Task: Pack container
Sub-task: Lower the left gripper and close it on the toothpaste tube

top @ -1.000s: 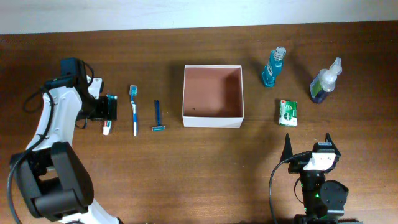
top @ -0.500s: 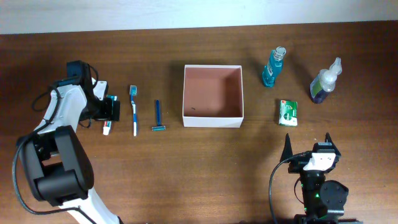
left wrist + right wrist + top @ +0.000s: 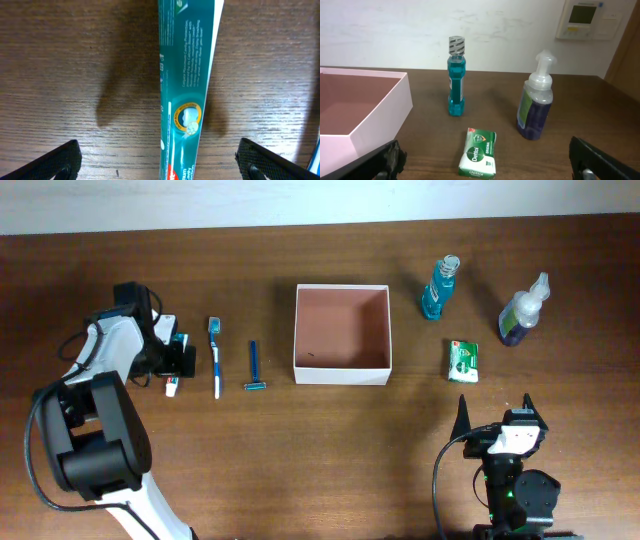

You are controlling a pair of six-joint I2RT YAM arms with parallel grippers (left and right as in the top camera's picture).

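Left gripper [image 3: 159,159] has settled astride toothpaste [image 3: 189,75].

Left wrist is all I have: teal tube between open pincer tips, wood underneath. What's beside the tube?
Observer: A toothbrush lies right beside the toothpaste tube, roughly parallel to it, then a blue razor.
Operator: Container?
Observer: The container sits past the razor, mid-table, with no items inside.
Operator: Right arm?
Observer: Right pincer is open near the front edge and holds nothing. A green soap pack lies ahead of it, with a teal bottle and a pump bottle upright behind that.
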